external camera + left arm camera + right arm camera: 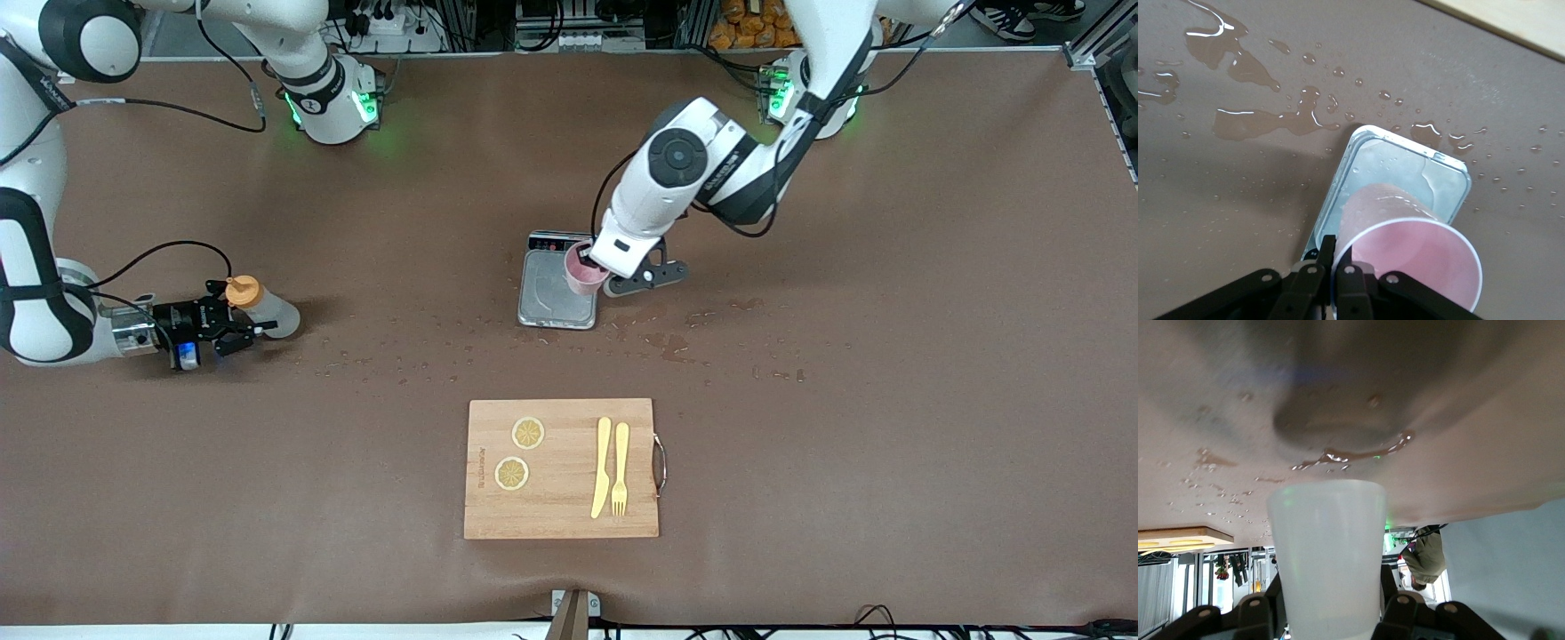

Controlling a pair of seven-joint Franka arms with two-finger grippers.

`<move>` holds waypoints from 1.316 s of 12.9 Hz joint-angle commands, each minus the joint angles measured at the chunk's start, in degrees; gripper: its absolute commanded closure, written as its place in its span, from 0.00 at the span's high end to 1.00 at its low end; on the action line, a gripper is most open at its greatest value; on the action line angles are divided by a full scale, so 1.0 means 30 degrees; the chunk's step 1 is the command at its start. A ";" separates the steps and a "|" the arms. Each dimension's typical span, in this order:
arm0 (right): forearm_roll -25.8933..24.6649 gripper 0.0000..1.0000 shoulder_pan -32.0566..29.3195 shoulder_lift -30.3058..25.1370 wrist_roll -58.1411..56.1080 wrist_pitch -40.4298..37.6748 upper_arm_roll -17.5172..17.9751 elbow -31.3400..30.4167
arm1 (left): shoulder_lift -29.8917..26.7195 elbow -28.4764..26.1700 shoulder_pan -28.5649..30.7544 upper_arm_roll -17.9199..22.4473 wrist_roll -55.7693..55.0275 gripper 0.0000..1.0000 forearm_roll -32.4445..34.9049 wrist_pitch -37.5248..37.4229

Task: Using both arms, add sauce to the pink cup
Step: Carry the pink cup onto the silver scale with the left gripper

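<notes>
The pink cup (582, 272) sits tilted over the grey scale tray (547, 298) at mid-table. My left gripper (590, 265) is shut on its rim, one finger inside and one outside. In the left wrist view the cup (1405, 247) hangs over the tray (1398, 160) with my left gripper (1338, 251) pinching its rim. My right gripper (247, 322) is shut on the sauce bottle (267, 309), low over the table toward the right arm's end, orange cap on. In the right wrist view the whitish bottle body (1328, 547) sits between my right gripper's (1331, 590) fingers.
A wooden cutting board (560, 511) lies nearer the front camera, with two lemon slices (528, 433), a yellow knife (602, 467) and a fork (621, 467). Water puddles and drops (676, 342) lie on the brown table beside the scale.
</notes>
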 commanded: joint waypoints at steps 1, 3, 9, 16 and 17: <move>0.0145 0.56 0.0655 -0.1683 0.1259 0.0286 -0.0188 -0.0421 | 0.1653 0.1426 -0.0802 0.0093 -0.2089 0.00 0.2333 0.0049; -0.0002 0.56 0.1065 -0.2387 0.1845 0.0636 -0.0218 -0.0508 | 0.2794 0.2683 -0.1357 0.0093 -0.3144 0.00 0.2606 0.0049; -0.0354 0.56 0.2265 -0.3649 0.3427 0.1311 -0.0247 -0.0684 | 0.3678 0.3537 -0.2386 0.0298 -0.4555 0.00 0.2782 0.0049; -0.1145 0.56 0.4607 -0.6048 0.6209 0.3417 -0.0247 -0.2087 | 0.3768 0.4154 -0.2182 0.0386 -0.5231 1.00 0.3191 -0.0067; -0.1174 0.56 0.4815 -0.6255 0.6736 0.3508 -0.0247 -0.2149 | 0.3622 0.4154 -0.2153 0.0386 -0.5230 1.00 0.3221 -0.0097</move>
